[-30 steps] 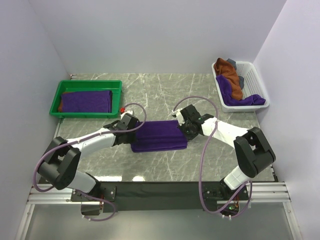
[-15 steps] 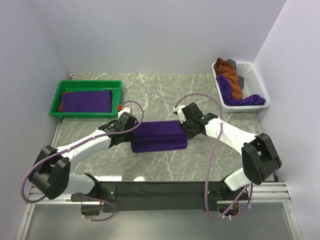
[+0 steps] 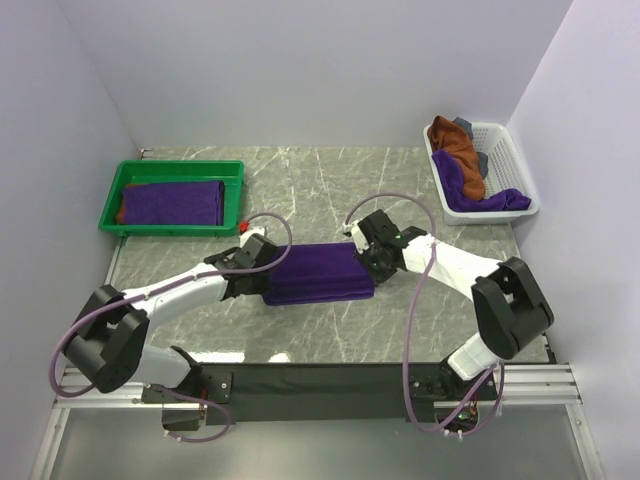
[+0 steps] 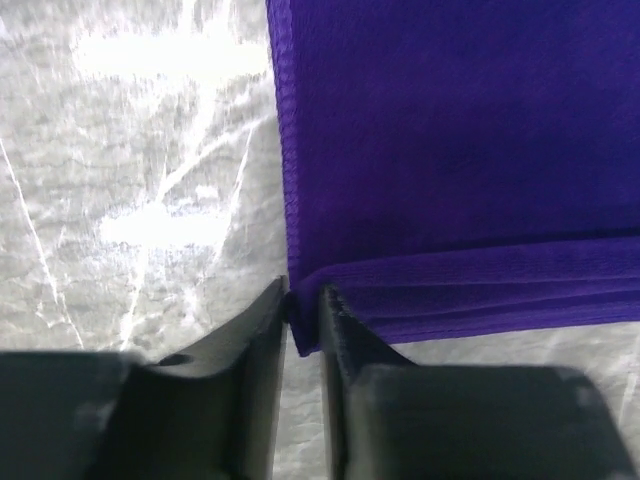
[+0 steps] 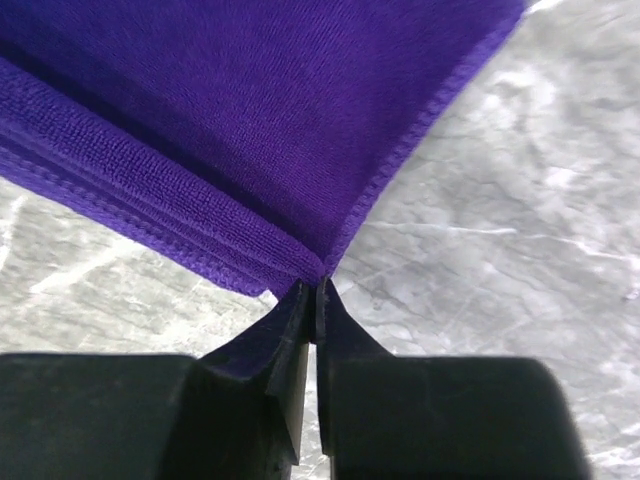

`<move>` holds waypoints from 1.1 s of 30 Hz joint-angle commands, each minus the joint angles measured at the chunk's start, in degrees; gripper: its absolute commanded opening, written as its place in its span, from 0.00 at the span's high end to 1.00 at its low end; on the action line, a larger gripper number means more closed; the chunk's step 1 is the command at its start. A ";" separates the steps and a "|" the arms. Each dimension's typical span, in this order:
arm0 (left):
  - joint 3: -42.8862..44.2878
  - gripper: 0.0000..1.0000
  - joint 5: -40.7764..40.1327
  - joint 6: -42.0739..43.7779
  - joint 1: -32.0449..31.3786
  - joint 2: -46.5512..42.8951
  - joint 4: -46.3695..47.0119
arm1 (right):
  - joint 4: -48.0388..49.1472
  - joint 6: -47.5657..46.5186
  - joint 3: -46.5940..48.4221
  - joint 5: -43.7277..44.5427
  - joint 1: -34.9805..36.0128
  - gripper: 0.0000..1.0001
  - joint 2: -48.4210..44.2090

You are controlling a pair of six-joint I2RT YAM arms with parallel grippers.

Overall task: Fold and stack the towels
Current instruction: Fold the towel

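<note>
Careful: left pincer [image 4: 303,312] barely spread, right pincer [image 5: 316,300] pressed together, both at towel [image 3: 320,271] corners; lift while snagged and you'll undo the fold.

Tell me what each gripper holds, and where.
Folded purple towel, by two corners: one between the left gripper's slightly parted jaws, one at the right gripper's nearly closed tips. Whether either pinches cannot be told.

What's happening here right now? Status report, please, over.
Left gripper slightly parted at a corner of the folded purple towel. Right gripper nearly closed at another corner. Towel lies flat. Nothing in the way.
</note>
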 commanded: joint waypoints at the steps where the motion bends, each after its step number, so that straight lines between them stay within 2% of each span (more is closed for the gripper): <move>1: -0.03 0.68 -1.83 -1.11 -0.86 -0.63 -0.51 | -2.15 0.34 0.63 -0.07 0.69 0.84 1.51; 3: 0.49 0.60 -1.40 -1.29 -0.96 -1.94 -0.94 | -4.26 0.51 1.85 0.01 1.22 0.68 1.07; 4: 0.67 0.52 -1.48 -1.47 -1.22 -3.87 -2.17 | -5.31 0.69 2.55 -0.07 1.65 0.56 0.02; 9: 3.13 0.39 -1.04 -3.05 -2.62 -12.75 -7.18 | -9.80 2.97 6.34 -3.15 3.15 0.40 -7.71; 11: 3.83 0.37 -0.61 -3.92 -2.80 -17.41 -8.93 | -9.28 4.29 6.69 -3.33 3.15 0.39 -11.93; 15: 4.97 0.38 2.37 -5.77 -2.80 -20.85 -8.69 | -5.43 11.90 5.38 -1.14 2.89 0.41 -16.24; 18: 6.21 0.42 4.22 -7.18 -2.89 -18.92 -5.89 | 0.80 19.89 3.18 -0.43 2.80 0.46 -16.51; 19: 6.21 0.48 5.54 -7.44 -2.98 -17.00 -5.00 | 2.48 21.94 2.39 -0.86 2.89 0.47 -16.77; 22: 5.16 0.58 5.99 -8.76 -4.29 -13.05 -0.61 | 13.54 29.94 -5.06 -2.53 2.80 0.48 -18.61; 26: -0.46 0.68 3.80 -11.56 -5.00 -8.64 4.14 | 29.61 38.29 -18.93 -1.13 2.54 0.50 -20.90; 29: -4.24 0.74 2.13 -13.59 -5.09 -6.53 6.25 | 35.18 43.66 -26.25 -0.52 1.84 0.51 -21.52; 33: -6.80 0.74 1.07 -15.35 -5.09 -6.26 6.88 | 39.68 46.40 -31.18 -0.87 0.61 0.52 -22.92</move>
